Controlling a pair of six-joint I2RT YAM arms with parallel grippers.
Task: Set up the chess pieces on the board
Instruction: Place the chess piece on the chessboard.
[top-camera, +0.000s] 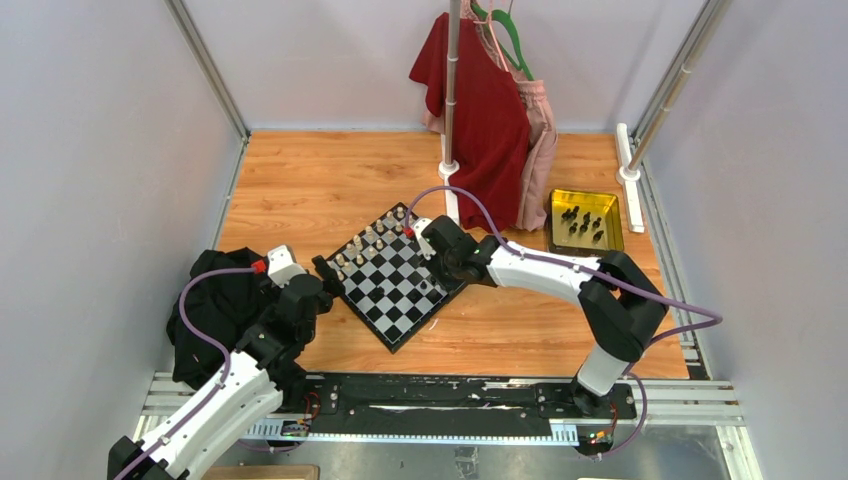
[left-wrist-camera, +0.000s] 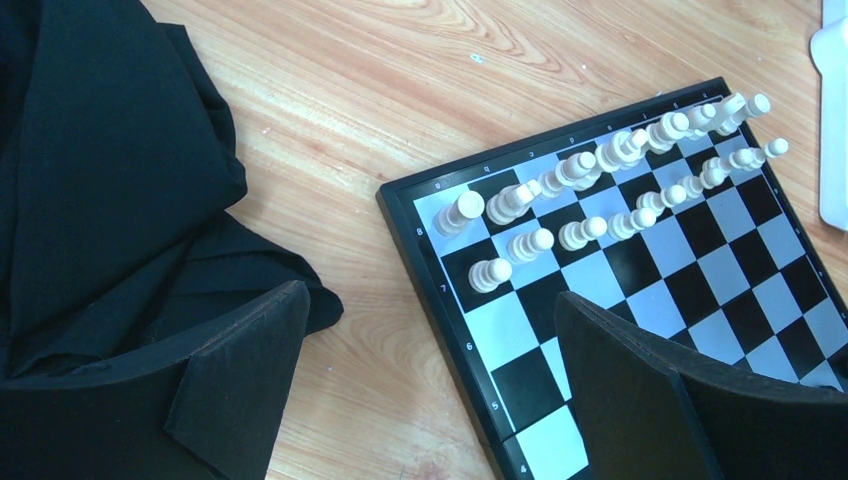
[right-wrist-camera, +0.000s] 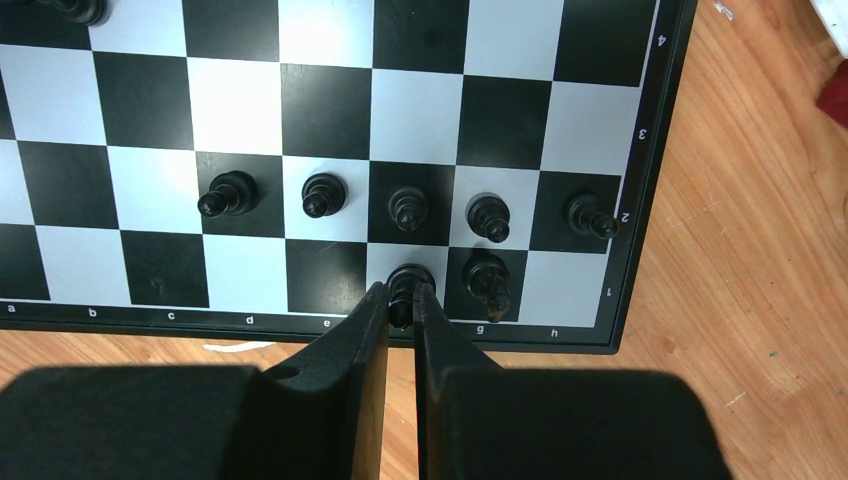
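Low at the left, the left gripper (left-wrist-camera: 430, 300) hangs with jaws wide apart over the board (left-wrist-camera: 560, 140), beside a black cloth (left-wrist-camera: 110, 180). At mid-frame the right gripper (right-wrist-camera: 400, 300) is clamped on a black piece (right-wrist-camera: 408, 280) (back row, beside another). Two rows of cream pieces (left-wrist-camera: 600, 170) line the board's upper-left edge.

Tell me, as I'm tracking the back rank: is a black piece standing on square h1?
No, the right wrist view shows h1 bare; the nearest back-rank piece stands on g1.
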